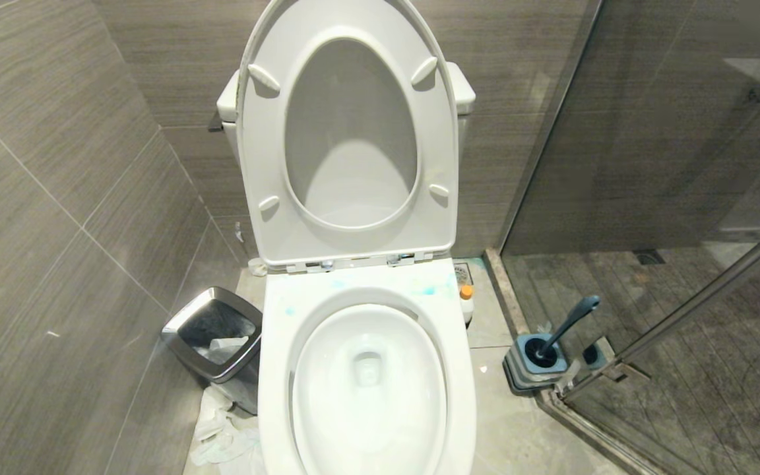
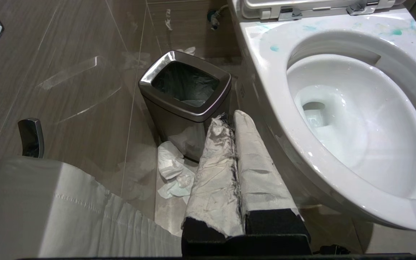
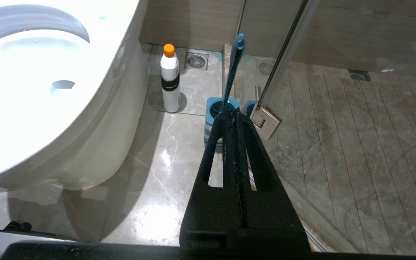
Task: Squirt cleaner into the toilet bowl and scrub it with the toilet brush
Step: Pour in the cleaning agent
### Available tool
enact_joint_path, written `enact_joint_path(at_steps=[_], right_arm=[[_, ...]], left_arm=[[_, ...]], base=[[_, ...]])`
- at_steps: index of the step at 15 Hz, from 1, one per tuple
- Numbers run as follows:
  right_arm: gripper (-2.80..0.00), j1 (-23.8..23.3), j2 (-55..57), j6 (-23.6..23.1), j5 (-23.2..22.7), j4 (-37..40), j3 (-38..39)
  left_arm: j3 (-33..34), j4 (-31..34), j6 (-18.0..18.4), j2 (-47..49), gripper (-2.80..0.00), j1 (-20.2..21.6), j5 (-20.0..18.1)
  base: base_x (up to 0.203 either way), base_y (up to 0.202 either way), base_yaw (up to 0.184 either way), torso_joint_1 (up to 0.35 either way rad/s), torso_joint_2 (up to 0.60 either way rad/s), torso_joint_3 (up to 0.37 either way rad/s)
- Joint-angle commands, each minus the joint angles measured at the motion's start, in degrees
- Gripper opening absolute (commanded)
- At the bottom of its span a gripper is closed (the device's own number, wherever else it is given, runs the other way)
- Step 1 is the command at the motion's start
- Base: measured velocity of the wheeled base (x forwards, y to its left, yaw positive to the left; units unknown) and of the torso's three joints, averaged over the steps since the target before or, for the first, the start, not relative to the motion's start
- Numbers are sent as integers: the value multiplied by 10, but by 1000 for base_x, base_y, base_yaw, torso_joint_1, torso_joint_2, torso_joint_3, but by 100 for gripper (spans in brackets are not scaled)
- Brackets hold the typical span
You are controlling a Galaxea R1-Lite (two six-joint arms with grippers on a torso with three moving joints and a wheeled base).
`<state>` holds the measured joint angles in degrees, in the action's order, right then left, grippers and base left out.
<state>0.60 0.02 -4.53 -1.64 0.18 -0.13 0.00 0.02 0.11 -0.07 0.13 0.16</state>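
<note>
1. The toilet bowl (image 1: 367, 369) is seen open at the centre, seat and lid raised against the tank.
2. The metal bin (image 1: 212, 333) is set on the floor on the robot's left, crumpled paper beside it.
3. The toilet brush (image 1: 568, 323) is found upright in its holder (image 1: 535, 369) on the right, by the glass door.
4. A white bottle (image 3: 170, 81) is stood beside the bowl.
5. The left hand (image 2: 235, 121) is clenched on nothing; the right hand (image 3: 234, 117) likewise.
6. The cleaner (image 1: 427, 289) is spotted as blue blots on the rim.

Toilet bowl (image 1: 367, 369) before me, bin (image 1: 215, 340) on its left, bottle (image 1: 466, 300) and toilet brush (image 1: 568, 326) in holder (image 1: 535, 369) right.
</note>
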Motion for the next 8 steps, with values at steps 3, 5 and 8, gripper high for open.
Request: enact_joint_path(at_steps=[3, 5, 8], right_arm=[[-280, 0, 1, 0, 0, 0, 0], [-280, 0, 1, 0, 0, 0, 0], [-280, 0, 1, 0, 0, 0, 0]], left_arm=[[0, 0, 0, 1, -280, 0, 0], [0, 1, 0, 1, -280, 0, 0], [0, 1, 0, 1, -280, 0, 0]], base=[[0, 0, 0, 0, 0, 0], [0, 0, 0, 0, 0, 0], [0, 0, 0, 0, 0, 0]])
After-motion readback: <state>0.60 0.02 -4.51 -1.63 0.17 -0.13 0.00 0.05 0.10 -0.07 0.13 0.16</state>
